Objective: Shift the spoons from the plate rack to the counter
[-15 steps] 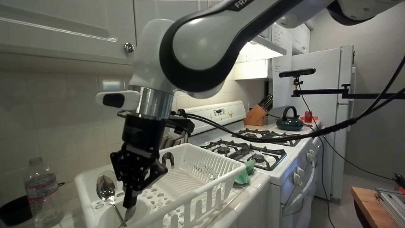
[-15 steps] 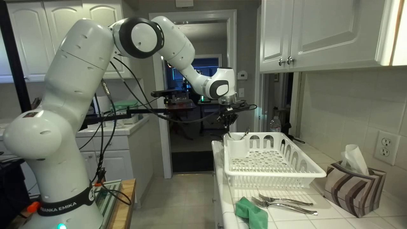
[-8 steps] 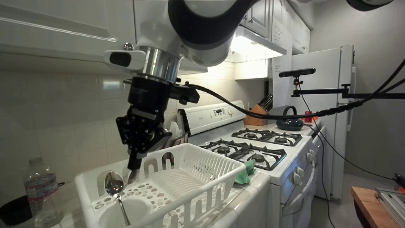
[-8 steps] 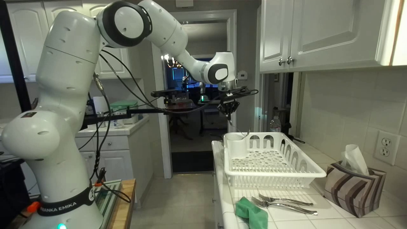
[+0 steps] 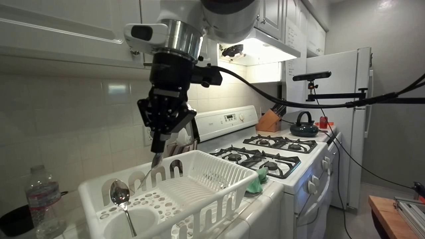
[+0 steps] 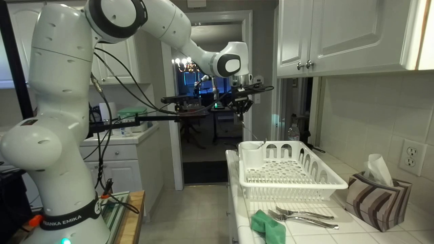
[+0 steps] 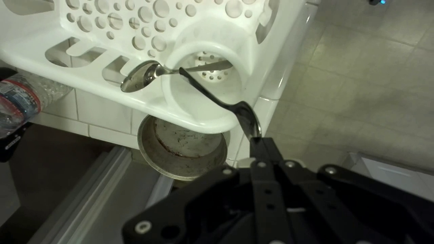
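Note:
Pinched by its bowl end, a silver spoon hangs below my gripper, which is shut on it above the plate rack. The wrist view shows that held spoon with its handle pointing away from my fingers toward the white cutlery cup. A second spoon leans in the cup, bowl up, its handle inside; the wrist view shows that spoon too. White tiles of the counter lie in front of the rack in an exterior view.
Two forks and a green cloth lie on the counter near a striped tissue box. A water bottle stands beside the rack, and a metal pot sits past its corner. The stove adjoins the counter.
My gripper has risen from the cup with the spoon in it and lifted the handle out. The second spoon's bowl has shifted slightly inside the cup.

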Tool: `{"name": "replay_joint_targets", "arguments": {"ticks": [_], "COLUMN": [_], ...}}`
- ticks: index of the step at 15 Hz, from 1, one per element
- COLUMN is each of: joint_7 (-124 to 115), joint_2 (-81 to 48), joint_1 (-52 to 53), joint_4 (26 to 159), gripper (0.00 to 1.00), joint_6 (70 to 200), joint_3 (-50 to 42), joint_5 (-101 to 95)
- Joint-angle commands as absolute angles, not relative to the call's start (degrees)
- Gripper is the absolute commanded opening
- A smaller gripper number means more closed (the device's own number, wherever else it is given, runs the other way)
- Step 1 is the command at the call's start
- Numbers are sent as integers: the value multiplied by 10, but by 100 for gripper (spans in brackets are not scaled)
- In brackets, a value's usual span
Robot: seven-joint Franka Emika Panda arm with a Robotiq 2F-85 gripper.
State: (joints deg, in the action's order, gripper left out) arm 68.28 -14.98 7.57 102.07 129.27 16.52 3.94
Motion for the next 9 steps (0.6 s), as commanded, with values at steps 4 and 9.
{"name": "replay_joint_targets", "arguments": {"ticks": [4, 9], "joint_7": [679, 673], "joint_2": [-61, -14], "joint_1": [63, 51], "joint_4": [1096, 1146], "gripper": [0, 0], "joint_6": [1286, 1297], "joint_3": [136, 97], "joint_5": [55, 42]}}
